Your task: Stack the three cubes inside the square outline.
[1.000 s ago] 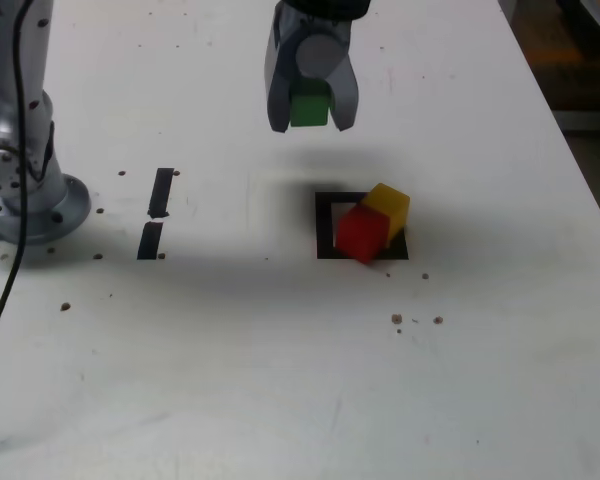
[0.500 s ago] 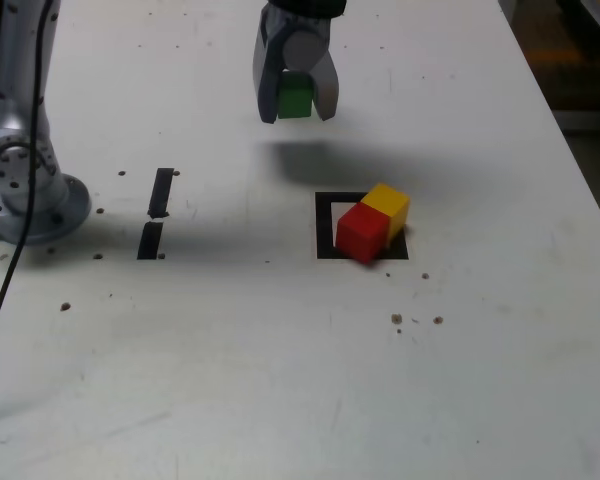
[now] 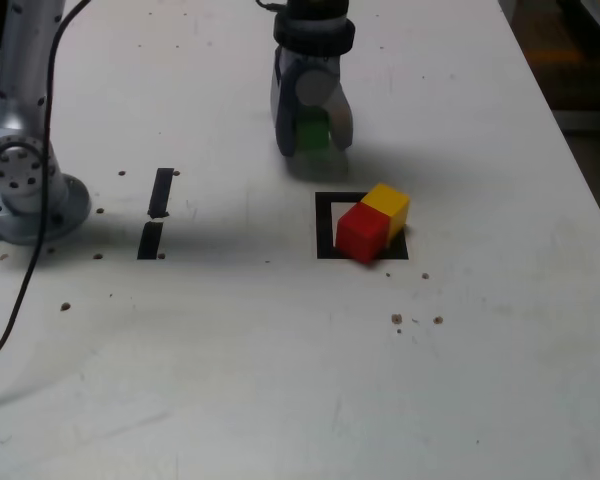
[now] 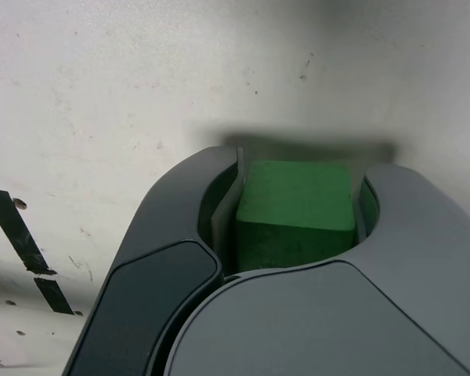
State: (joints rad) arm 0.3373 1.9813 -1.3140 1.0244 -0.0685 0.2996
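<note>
A: Green cube (image 3: 312,133) sits clamped in the tool (image 3: 311,148), upper middle of the exterior frame, jaws narrow around it. The wrist view shows the cube (image 4: 296,210) pinched between both fingers (image 4: 184,227), with bare surface (image 4: 141,94) beyond.

B: And the other two?

A: Red cube (image 3: 362,233) and yellow cube (image 3: 386,207) lie touching each other, side by side, not stacked, just right of the frame's centre. They cover the right part of the square (image 3: 326,225); the yellow one looks partly over the tape edge, though I can't tell exactly.

B: So which step is this?

A: Carrying the green one, I'd say. No stack exists yet, so the task looks early. The next move probably calls for setting green down inside the square, or parking it aside, and the red and yellow pair need straightening before anything goes on top.

B: What differs from a second ago?

A: The tool hung higher in the frame then, with the cube well clear of the surface. Now it's lower and close to the surface, just above the square in the picture. Red and yellow haven't shifted.
</note>
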